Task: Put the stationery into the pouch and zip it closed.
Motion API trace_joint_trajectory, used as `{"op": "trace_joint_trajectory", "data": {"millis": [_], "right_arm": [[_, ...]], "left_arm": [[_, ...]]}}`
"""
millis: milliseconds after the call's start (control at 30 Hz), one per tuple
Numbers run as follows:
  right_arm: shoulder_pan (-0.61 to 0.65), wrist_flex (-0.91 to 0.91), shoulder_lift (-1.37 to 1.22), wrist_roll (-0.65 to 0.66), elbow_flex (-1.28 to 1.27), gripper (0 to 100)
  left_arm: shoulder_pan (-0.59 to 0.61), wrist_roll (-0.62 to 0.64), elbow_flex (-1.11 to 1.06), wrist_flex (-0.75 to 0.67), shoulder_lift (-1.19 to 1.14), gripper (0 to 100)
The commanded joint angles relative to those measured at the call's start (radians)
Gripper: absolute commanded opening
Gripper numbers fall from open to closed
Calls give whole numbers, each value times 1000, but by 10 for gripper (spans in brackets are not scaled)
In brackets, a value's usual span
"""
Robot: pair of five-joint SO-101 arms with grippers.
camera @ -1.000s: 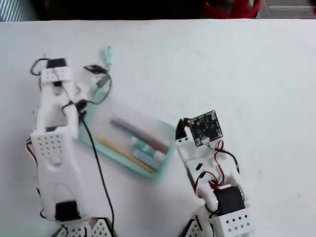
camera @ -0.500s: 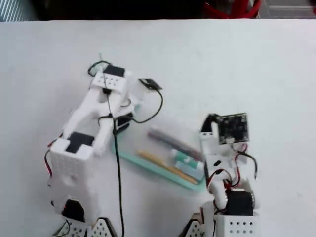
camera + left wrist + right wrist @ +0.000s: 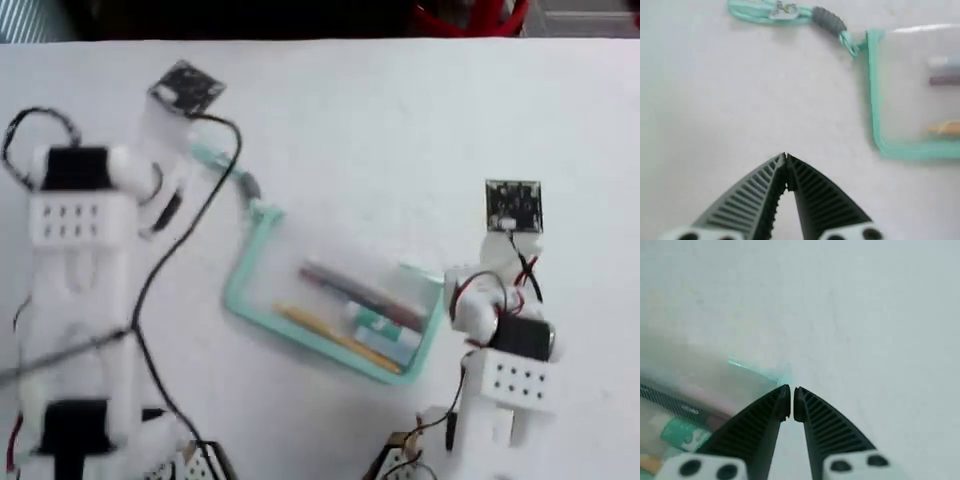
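Lying flat mid-table, the soft, light pouch (image 3: 243, 262) looks prone to sliding, so its pull cord (image 3: 827, 19) trailing toward 10 o'clock seems the best hold, while the left gripper (image 3: 786, 162) off at 9 o'clock and the right gripper (image 3: 791, 395) at its 3 o'clock corner are both pinched closed, empty.

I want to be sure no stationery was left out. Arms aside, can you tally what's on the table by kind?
pouch: 1
grey pen: 1
maroon pen: 1
yellow pencil: 1
teal-and-white item, kind unclear: 1
Total: 5, with all the stationery inside the pouch.
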State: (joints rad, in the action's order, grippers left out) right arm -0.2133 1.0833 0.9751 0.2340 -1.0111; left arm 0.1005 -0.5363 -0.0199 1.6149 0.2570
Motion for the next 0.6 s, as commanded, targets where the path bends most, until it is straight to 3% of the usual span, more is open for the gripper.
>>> {"op": "trace_joint_trajectory", "data": {"millis": [0,133,233,367,567], "right_arm": [[-38,25,-117,104,64,19],[-50,-13,-249,126,69,19],[-39,-41,-348,124,77,19],[-38,-35,-461,124,120,19],[-22,-27,-605,124,172,19]], "left_arm": [[18,98,-367,-239,374,24],[-16,275,-821,-548,659,24],[-25,404,-1043,-704,880,24],[-25,417,-1181,-743,1125,24],[-22,488,-1347,-819,1313,24]]}}
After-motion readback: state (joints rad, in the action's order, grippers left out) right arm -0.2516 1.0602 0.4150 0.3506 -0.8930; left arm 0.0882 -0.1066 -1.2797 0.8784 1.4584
